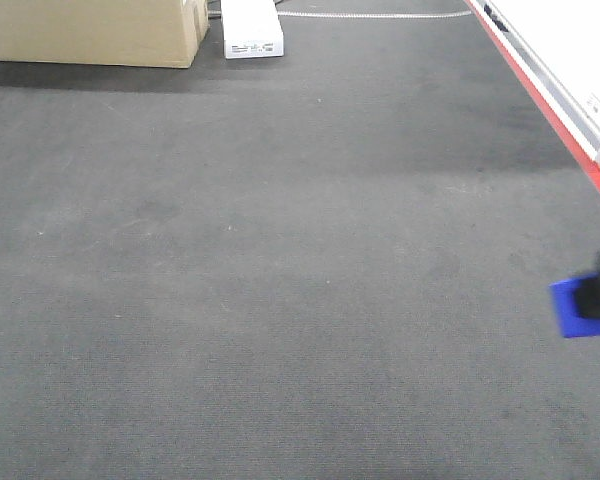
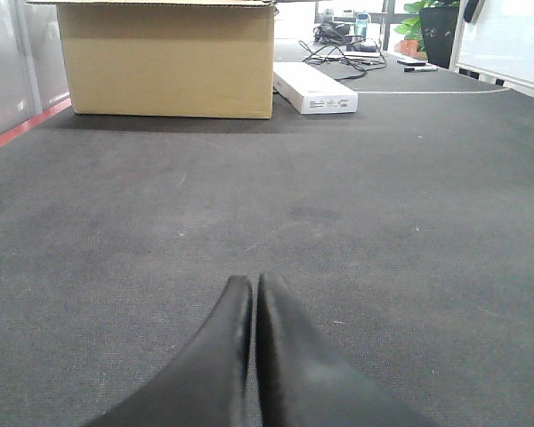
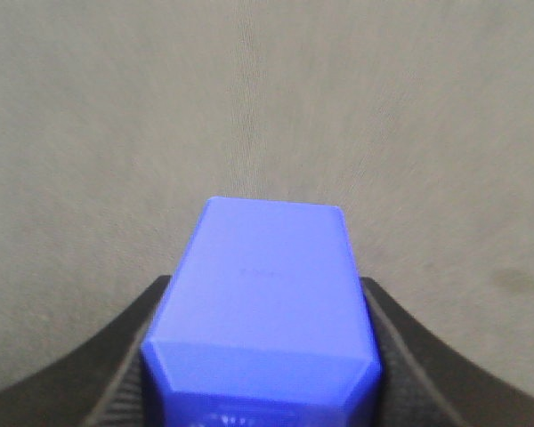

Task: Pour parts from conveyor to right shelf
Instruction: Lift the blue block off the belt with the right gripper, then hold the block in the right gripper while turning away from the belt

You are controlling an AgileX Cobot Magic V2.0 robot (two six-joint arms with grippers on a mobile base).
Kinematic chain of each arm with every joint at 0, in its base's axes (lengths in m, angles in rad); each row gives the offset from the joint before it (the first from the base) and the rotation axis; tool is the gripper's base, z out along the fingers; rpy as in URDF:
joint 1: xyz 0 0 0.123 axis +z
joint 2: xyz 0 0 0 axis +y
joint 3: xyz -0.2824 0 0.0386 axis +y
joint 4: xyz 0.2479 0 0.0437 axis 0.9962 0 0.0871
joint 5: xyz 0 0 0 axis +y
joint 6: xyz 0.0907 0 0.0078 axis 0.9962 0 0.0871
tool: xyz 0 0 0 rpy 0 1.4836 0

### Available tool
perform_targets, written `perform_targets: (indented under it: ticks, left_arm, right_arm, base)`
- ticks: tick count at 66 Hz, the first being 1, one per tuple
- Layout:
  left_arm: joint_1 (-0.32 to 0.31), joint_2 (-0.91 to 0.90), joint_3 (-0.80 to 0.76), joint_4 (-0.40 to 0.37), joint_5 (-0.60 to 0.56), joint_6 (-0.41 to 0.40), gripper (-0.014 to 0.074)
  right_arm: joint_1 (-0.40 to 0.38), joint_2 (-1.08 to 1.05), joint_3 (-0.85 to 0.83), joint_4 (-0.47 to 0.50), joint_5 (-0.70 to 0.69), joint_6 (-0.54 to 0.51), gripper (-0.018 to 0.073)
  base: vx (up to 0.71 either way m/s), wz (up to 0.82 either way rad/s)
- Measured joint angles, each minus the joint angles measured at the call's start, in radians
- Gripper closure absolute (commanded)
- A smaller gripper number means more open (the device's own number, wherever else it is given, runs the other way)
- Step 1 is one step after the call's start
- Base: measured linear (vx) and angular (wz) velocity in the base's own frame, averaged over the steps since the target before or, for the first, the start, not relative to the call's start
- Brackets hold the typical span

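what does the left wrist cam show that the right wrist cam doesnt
Only the left wrist view: the left gripper, its fingers pressed together and holding nothing, a cardboard box, a white carton beside it, and cables and a plant far back.
Only the right wrist view: the right gripper clamped on a blue container that fills the lower middle of the frame.
Both: grey carpet underneath, with no conveyor or shelf in sight.
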Motion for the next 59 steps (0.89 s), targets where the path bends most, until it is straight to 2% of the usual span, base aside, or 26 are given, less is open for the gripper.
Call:
perform_targets:
  ticks: [19, 29, 42, 59]
  left_arm:
    - [0.000, 0.000, 0.000, 0.000, 0.000, 0.000, 0.0603]
    - [0.000, 0.000, 0.000, 0.000, 0.000, 0.000, 0.0603]
    - [0.000, 0.000, 0.000, 0.000, 0.000, 0.000, 0.0603]
    - [0.000, 0.000, 0.000, 0.000, 0.000, 0.000, 0.0603]
  right_arm:
    - [0.000, -0.522, 0.268, -0.015, -0.228, -0.002, 0.0564]
    - [0.000, -0.740, 0.417, -0.050, -0.292, 0.030, 0.0564]
    - [0.000, -0.787, 0.552, -0.069, -0.317, 0.085, 0.0564]
    - [0.000, -0.731, 0.663, -0.069, -0.477, 0.076, 0.0564]
  base:
    - [0.00, 0.00]
    - [0.00, 0.00]
    - [0.00, 0.00]
    - [0.00, 0.00]
